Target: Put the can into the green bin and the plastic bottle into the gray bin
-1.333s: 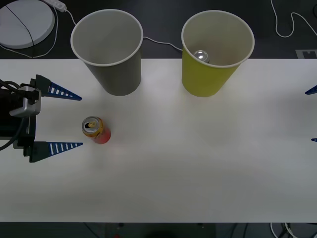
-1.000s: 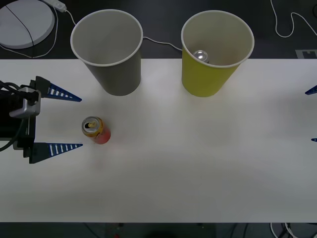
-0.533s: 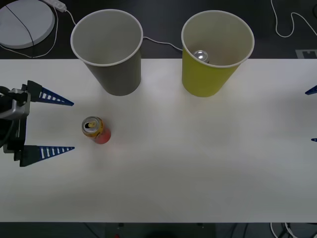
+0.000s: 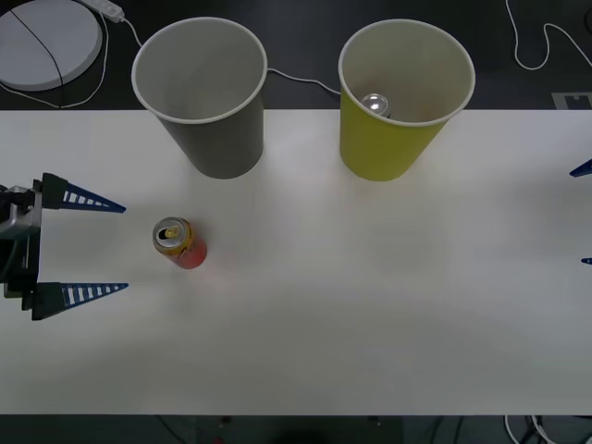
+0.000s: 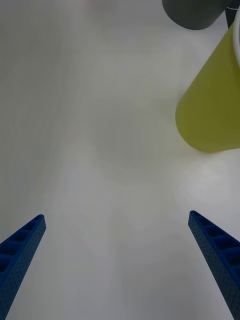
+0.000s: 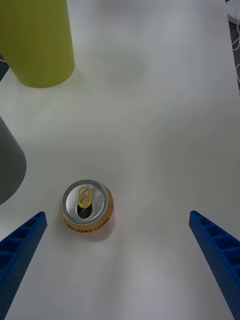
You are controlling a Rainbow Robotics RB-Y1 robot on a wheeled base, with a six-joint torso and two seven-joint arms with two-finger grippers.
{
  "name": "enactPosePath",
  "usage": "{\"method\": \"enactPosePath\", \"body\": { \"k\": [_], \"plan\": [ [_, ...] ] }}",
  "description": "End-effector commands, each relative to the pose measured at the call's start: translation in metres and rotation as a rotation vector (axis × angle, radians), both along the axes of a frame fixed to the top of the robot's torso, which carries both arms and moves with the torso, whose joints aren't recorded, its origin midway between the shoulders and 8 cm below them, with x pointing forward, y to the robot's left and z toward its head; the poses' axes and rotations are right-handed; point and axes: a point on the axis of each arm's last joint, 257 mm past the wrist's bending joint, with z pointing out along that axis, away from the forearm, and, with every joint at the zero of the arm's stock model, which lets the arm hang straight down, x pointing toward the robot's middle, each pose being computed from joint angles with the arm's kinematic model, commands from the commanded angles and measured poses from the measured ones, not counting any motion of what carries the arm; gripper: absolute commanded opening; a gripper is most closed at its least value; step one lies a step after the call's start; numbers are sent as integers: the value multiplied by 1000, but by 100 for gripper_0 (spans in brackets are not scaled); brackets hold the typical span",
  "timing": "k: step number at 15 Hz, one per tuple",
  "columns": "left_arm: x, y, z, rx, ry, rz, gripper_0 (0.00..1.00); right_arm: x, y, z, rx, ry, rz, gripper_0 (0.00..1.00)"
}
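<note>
Left gripper [image 4: 104, 248] is backing toward the table's left edge, fingers spread wide, widening its gap from the can [image 4: 177, 241], which is standing upright near the gray bin [image 4: 202, 92]. Probably realigning, since the can sits off-centre between the fingers. Right gripper [image 5: 120, 267] is waiting at the right edge, fingers apart. Green bin [image 4: 404, 97] is already holding a silver-topped can [image 4: 376, 104]

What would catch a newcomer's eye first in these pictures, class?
Two big cup-shaped bins stand at the table's far edge: the gray bin on the left, the green bin on the right with a silver can top inside. The small can stands upright before the open left tool.
</note>
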Motion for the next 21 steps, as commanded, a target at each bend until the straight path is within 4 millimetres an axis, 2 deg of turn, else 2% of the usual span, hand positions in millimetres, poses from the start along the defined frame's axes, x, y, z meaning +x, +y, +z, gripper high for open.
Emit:
{"method": "enactPosePath", "body": {
  "k": [1, 6, 13, 21],
  "plan": [
    [-1, 5, -10, -34, 4, -10, 100, 0, 0, 0, 0, 0, 0, 100],
    [2, 21, -25, -55, -42, -28, 100, 0, 0, 0, 0, 0, 0, 100],
    [-5, 32, -55, -115, -75, -44, 100, 0, 0, 0, 0, 0, 0, 100],
    [11, 43, -88, -215, -87, 76, 100, 0, 0, 0, 0, 0, 0, 100]
  ]
}}
